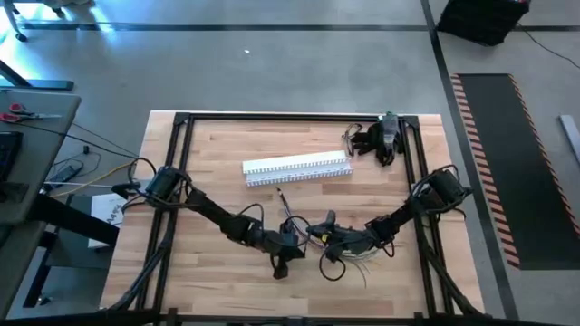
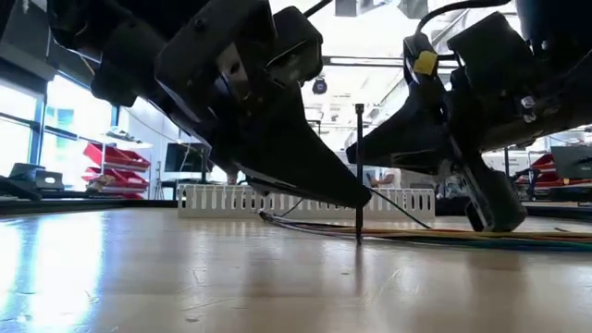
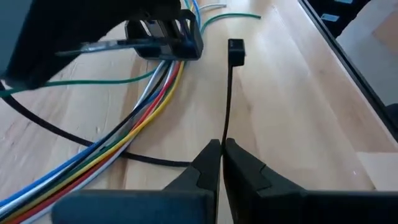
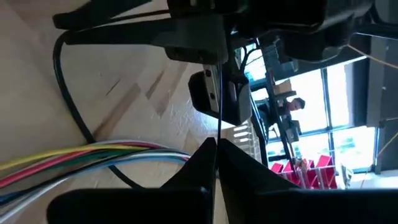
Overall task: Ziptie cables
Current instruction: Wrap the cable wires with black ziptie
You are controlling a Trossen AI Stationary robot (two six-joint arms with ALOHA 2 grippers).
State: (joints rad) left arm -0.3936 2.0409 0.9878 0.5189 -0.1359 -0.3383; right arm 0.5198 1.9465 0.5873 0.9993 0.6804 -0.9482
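A bundle of coloured cables [image 3: 140,118] lies on the wooden table near its front edge [image 1: 349,261]. A black zip tie [image 2: 359,166] stands upright beside it, its square head [image 3: 235,51] on top. My left gripper [image 3: 221,149] is shut on the tie's strap [image 1: 288,246]. My right gripper [image 4: 216,144], coming from the table's right [image 1: 331,237], sits shut on the other end of the strap. The tie's strap curves under the cables. My left gripper pinches the zip tie's strap [image 3: 224,127] between its two fingertips, low on the strap. The fingers come slanting down from the table's left and lie across it. The tie stands upright, head up, its lower end near the table [image 2: 359,236]. My right gripper is on the strap's other end, near where the wires converge [image 3: 173,62]; they fan out again beyond it. Its own finger [image 4: 186,165] hides the place of contact. The fingers reach down to table level [image 2: 499,220], and the cables lie low along the table.
A white slotted channel [image 1: 297,167] lies across the table's far half [image 2: 305,199]. A black clump of parts [image 1: 376,138] sits at the far right corner. Black frame rails [image 1: 181,163] border the table. A person [image 4: 292,102] shows in the room beyond.
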